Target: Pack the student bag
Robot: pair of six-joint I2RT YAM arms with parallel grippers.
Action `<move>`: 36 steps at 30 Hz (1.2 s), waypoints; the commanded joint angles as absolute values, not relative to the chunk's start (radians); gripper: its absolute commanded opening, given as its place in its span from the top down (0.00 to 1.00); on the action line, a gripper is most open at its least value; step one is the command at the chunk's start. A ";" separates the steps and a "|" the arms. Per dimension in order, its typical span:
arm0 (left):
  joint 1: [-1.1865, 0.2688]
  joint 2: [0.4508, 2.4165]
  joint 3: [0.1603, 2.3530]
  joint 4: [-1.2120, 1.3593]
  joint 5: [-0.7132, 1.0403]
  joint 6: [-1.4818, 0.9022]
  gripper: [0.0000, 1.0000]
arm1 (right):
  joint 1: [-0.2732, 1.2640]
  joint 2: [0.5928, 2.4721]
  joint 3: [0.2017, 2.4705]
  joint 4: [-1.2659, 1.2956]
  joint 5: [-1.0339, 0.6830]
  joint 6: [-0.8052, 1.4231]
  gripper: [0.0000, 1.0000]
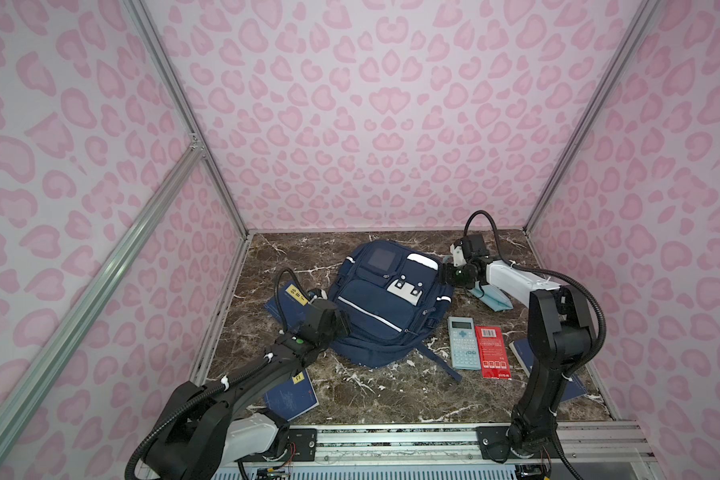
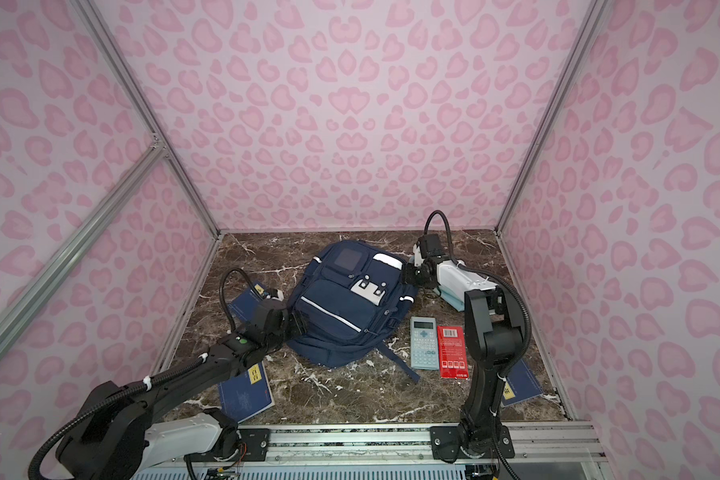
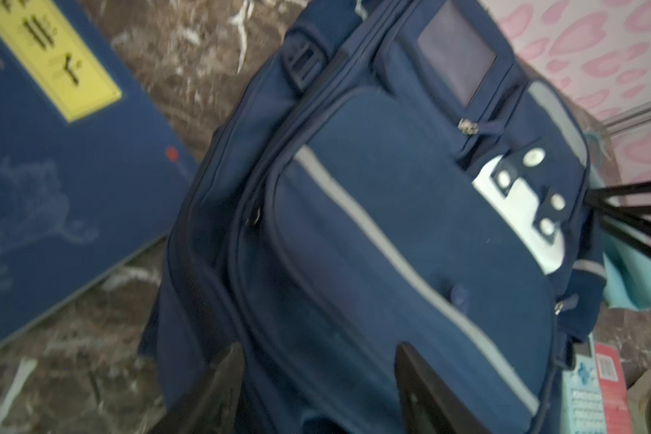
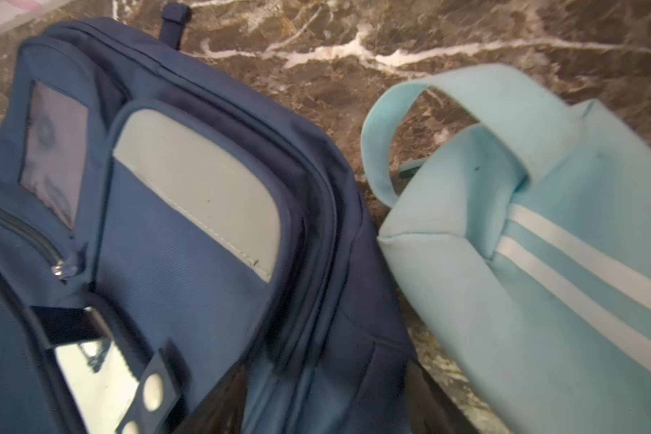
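The student bag (image 1: 385, 307) (image 2: 341, 307), navy with pale stripes and a white patch with dark dots, lies flat on the marble table in both top views. My left gripper (image 1: 344, 326) (image 3: 320, 349) is at the bag's near left edge. Its jaws stand apart, with the bag's side fabric (image 3: 391, 225) between them. My right gripper (image 1: 443, 274) (image 4: 324, 364) is at the bag's far right corner. Its jaws are also apart and straddle the bag's dark edge seam (image 4: 188, 225). The frames do not show either one pinching the fabric.
A light blue striped pouch (image 1: 491, 297) (image 4: 542, 263) lies right of the bag, under my right arm. A calculator (image 1: 463, 343) and a red packet (image 1: 492, 351) lie front right. Blue notebooks lie at the left (image 1: 285, 305), front left (image 1: 292, 395) and front right (image 2: 520, 384).
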State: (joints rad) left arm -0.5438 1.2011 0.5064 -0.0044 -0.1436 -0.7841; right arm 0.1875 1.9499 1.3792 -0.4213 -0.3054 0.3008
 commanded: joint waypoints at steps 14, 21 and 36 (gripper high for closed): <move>-0.644 1.593 0.782 0.181 -0.093 -0.797 0.81 | 0.154 1.967 1.282 -0.486 -0.310 0.242 0.71; -0.532 1.715 0.985 0.110 -0.114 -0.689 0.81 | 0.155 1.904 1.219 -0.480 -0.303 0.278 0.71; -0.367 1.700 1.098 0.038 -0.112 -0.607 0.47 | 0.255 1.642 1.097 -0.515 -0.251 0.265 0.44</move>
